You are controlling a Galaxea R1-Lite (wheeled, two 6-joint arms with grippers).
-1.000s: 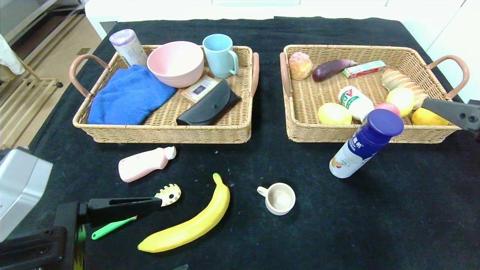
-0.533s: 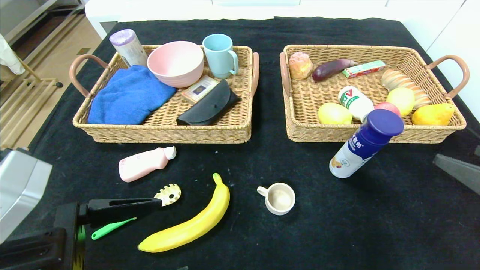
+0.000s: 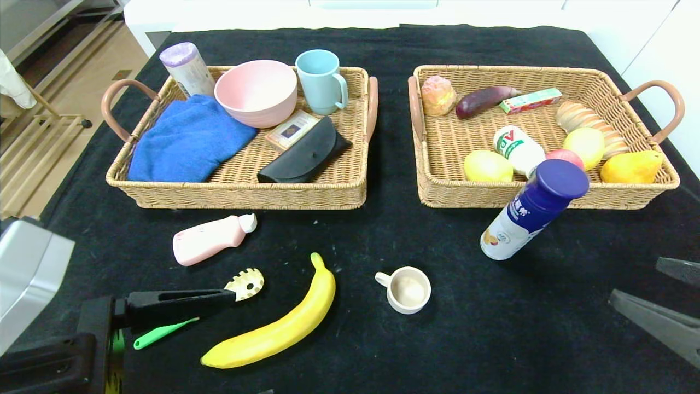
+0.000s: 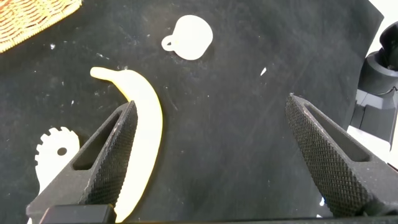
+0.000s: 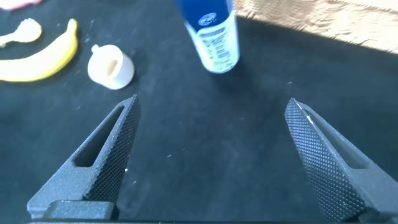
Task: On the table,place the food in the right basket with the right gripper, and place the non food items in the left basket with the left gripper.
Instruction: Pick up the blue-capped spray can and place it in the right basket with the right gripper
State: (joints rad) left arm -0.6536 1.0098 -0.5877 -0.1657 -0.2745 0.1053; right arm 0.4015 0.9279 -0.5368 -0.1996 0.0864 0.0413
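Note:
On the black table lie a yellow banana (image 3: 279,328), a small white cup (image 3: 407,290), a pink bottle (image 3: 210,239), a cream slotted spoon with a green handle (image 3: 246,283) and a leaning white bottle with a blue cap (image 3: 533,210). My left gripper (image 4: 211,102) is open and empty at the front left. One finger (image 3: 180,300) lies over the spoon's handle, beside the banana (image 4: 146,124). My right gripper (image 3: 634,279) is open and empty at the front right, short of the blue-capped bottle (image 5: 211,31).
The left basket (image 3: 235,191) holds a blue towel, a pink bowl, a blue mug, a black case and a small box. The right basket (image 3: 547,198) holds several fruits, bread, an eggplant, a small bottle and a pear (image 3: 631,167).
My right gripper has drawn back from the right basket's front right corner to the table's front right, uncovering the pear. The left arm and the objects have stayed still.

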